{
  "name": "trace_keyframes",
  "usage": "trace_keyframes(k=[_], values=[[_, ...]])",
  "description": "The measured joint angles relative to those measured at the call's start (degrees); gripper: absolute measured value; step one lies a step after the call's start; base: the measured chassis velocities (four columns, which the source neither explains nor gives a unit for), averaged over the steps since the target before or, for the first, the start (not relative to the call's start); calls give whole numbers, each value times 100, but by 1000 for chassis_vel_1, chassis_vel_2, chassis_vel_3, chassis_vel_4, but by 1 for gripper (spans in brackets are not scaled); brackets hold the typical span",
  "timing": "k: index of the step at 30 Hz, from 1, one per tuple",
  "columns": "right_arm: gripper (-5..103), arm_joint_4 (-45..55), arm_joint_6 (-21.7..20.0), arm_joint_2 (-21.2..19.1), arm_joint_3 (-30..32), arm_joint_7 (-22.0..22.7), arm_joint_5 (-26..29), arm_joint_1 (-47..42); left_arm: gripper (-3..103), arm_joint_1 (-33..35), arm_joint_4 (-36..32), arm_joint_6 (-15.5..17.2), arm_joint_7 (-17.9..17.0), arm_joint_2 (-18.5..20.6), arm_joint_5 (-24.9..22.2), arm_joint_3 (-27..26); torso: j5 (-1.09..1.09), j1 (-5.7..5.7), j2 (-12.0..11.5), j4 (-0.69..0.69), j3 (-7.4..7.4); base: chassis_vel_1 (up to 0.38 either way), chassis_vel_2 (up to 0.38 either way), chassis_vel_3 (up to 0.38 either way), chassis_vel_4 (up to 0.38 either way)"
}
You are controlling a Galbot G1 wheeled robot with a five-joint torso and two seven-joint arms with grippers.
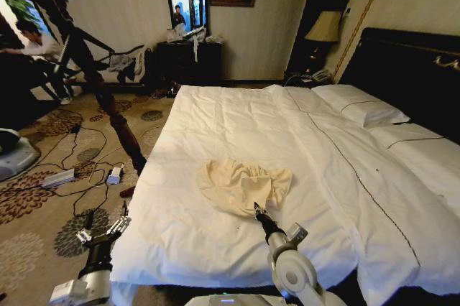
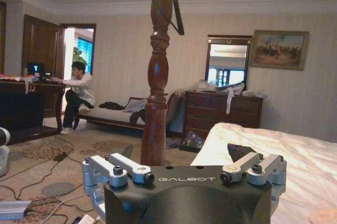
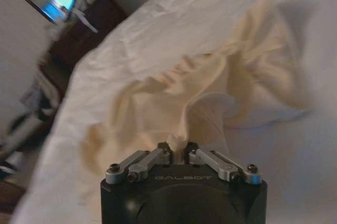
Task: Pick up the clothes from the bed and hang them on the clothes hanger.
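Observation:
The clothes (image 1: 243, 184), a crumpled cream-yellow garment, lie on the near middle of the bed (image 1: 237, 123). My right gripper (image 1: 256, 211) is at the garment's near edge. In the right wrist view it (image 3: 179, 149) is shut on a raised fold of the clothes (image 3: 210, 92). My left gripper (image 1: 103, 233) hangs open over the carpet beside the bed's near left corner, holding nothing. In its wrist view the gripper (image 2: 185, 165) faces a turned wooden post (image 2: 156, 87). The clothes hanger (image 2: 176, 16), thin and dark-armed, hangs at the post's top.
The wooden post (image 1: 115, 116) rises from the carpet left of the bed. Cables and power strips (image 1: 68, 175) lie on the floor there. A dark dresser (image 1: 190, 58) stands against the far wall. White pillows (image 1: 359, 108) and a black headboard (image 1: 402, 69) are at the right.

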Motion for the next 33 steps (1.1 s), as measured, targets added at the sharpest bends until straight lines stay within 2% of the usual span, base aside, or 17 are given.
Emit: trace_keyframes(k=[1,2,3,5,7,11,12,17,24,29,33], values=[[6,40,21,30,-25,-10,217,120,100,-5,19,1,-1,13,-2,-6,1,0,0,1,0,0,0,0,0],[6,40,21,30,-25,-10,217,120,100,-5,19,1,-1,13,-2,-6,1,0,0,1,0,0,0,0,0],[2,56,29,75,-55,-15,448,277,100,-6,30,2,-2,25,-6,-13,0,0,0,0,0,0,0,0,0],[1,-93,40,317,-176,-18,946,934,100,-6,61,7,-9,61,-34,-43,0,0,0,0,0,0,0,0,0],[1,-199,42,400,-222,-18,1024,1141,100,-4,68,7,-9,68,-41,-51,0,0,0,0,0,0,0,0,0],[0,-1301,64,936,-617,41,1291,2549,100,57,83,7,-11,93,-77,-102,1,2,-1,4,1,0,0,0,0],[0,-1301,64,936,-617,41,1291,2549,100,57,83,7,-11,93,-77,-102,1,2,-1,4,1,0,0,0,0],[0,-2492,95,1398,-985,-77,1202,3680,100,133,-29,5,-11,115,-139,-174,0,1,-1,1,1,0,0,0,0],[0,-3260,166,1797,-1060,-232,1102,4424,100,198,-140,-10,-10,105,-200,-223,0,2,-1,0,0,0,0,0,0],[-3,-4015,142,2093,-1260,-304,651,4728,100,227,-174,-43,-9,88,-204,-229,1,1,-1,1,0,0,0,0,0],[17,-4241,-106,2225,-1318,-112,132,4706,100,210,-156,-47,-8,94,-205,-215,1,1,0,2,0,0,0,0,0]])
